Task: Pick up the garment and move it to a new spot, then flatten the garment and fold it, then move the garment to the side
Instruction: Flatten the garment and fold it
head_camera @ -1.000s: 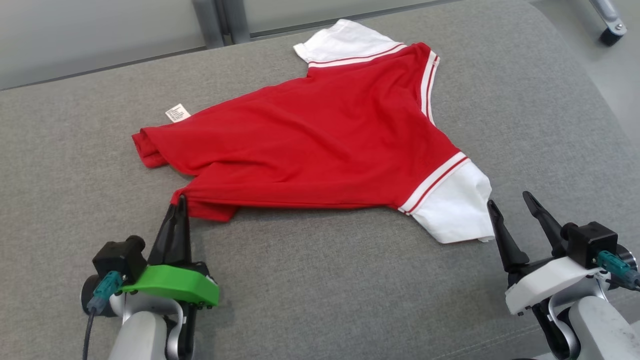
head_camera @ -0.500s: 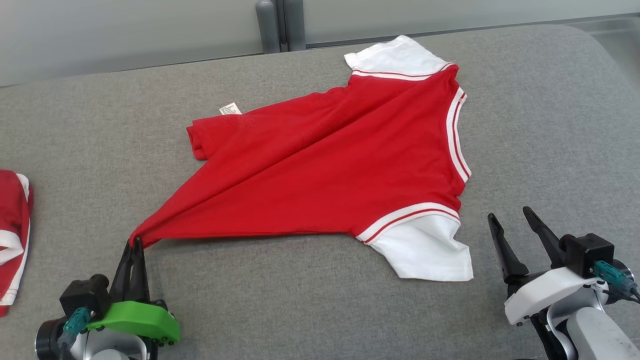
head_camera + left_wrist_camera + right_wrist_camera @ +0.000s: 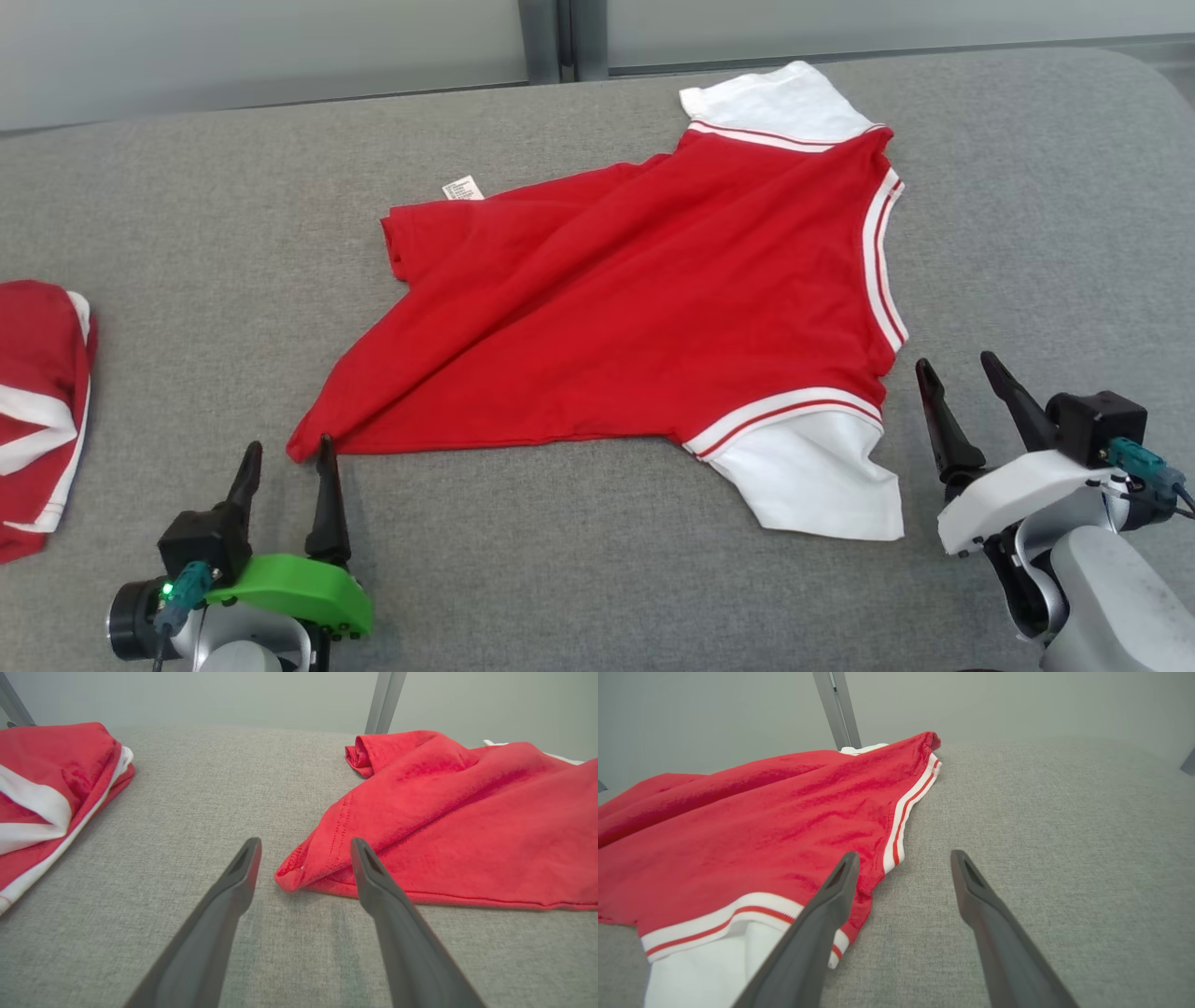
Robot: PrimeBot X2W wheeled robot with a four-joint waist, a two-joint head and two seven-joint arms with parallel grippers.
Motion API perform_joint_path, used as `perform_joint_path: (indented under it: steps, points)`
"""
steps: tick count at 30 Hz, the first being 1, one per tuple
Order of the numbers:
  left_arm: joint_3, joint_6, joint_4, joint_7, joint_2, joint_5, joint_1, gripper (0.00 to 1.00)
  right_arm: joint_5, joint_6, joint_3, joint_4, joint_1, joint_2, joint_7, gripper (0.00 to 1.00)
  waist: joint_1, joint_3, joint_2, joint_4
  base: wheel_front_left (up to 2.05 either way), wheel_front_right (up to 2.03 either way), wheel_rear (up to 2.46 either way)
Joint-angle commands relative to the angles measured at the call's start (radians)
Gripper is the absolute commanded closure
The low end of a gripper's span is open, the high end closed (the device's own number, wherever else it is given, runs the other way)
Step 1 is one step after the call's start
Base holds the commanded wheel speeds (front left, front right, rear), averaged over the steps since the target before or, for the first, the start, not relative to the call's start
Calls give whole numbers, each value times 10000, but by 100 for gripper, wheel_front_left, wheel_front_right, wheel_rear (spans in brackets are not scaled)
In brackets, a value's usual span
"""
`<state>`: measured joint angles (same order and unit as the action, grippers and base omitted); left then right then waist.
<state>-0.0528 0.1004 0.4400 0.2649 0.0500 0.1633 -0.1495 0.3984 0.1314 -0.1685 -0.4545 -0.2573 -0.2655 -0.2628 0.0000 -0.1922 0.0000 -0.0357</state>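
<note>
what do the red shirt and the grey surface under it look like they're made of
Red shirt: soft matte knit, probably cotton or a blend; it drapes in folds, with a stitched hem and ribbed striped trim. Grey surface: coarse woven upholstery cloth, matte and heathered, its weave plainly visible up close.

— How many garments?
— Two: one spread red short-sleeved shirt point(image 3: 635, 308) and one folded red-and-white garment point(image 3: 37, 392).
— Sleeves on the spread one?
— Two white sleeves point(image 3: 822, 476).
— Labels?
— One small white tag point(image 3: 463, 188).
— Grippers?
— Two: the left gripper point(image 3: 289, 444) and the right gripper point(image 3: 955, 360), with four long dark fingers point(image 3: 329, 504) altogether.
</note>
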Motion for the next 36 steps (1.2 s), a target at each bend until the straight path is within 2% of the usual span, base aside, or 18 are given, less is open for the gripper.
perform_joint_path:
  steps: [1,13,14,16,24,30,31,32,33,36]
  points:
    - [335,-113,-104,-7,25,139,-98,0,-12,-14,2,-402,-409,-16,-27,0,0,-224,0,481,0,0,0]
    - [1369,-428,-403,-7,23,679,98,0,-193,-14,279,-3100,-1757,-89,-27,0,0,-533,0,1723,0,0,0]
    - [1398,-445,-416,-7,22,693,102,0,-179,-14,252,-3253,-1810,-84,-27,16,0,-532,0,1769,0,0,0]
    - [1411,-481,-470,-7,24,728,117,0,-125,-14,170,-3525,-1888,-87,-24,100,0,-542,0,1834,0,0,0]
    - [1622,-447,-604,-7,22,797,-1,0,-724,-17,954,-3666,-1990,-777,-15,100,0,-456,0,1920,0,0,0]
    - [1927,-390,-489,-7,20,852,62,0,-1272,-17,1683,-3696,-2021,-973,-15,100,0,-306,0,1772,0,0,0]
    - [1957,-389,-460,-6,22,865,57,0,-1301,-17,1760,-3684,-2080,-919,-15,85,0,-291,0,1734,0,0,0]
    - [1988,-390,-437,-7,23,873,42,0,-1348,-17,1843,-3680,-2132,-886,-15,27,0,-263,0,1698,0,0,0]
    - [2025,-371,-422,-7,21,873,29,0,-1403,-17,1921,-3731,-2163,-855,-15,0,0,-232,0,1660,0,0,0]
    - [2175,-313,-356,-7,21,939,2,0,-1654,-16,2298,-3454,-2189,-822,-16,0,0,-100,0,1556,0,0,0]
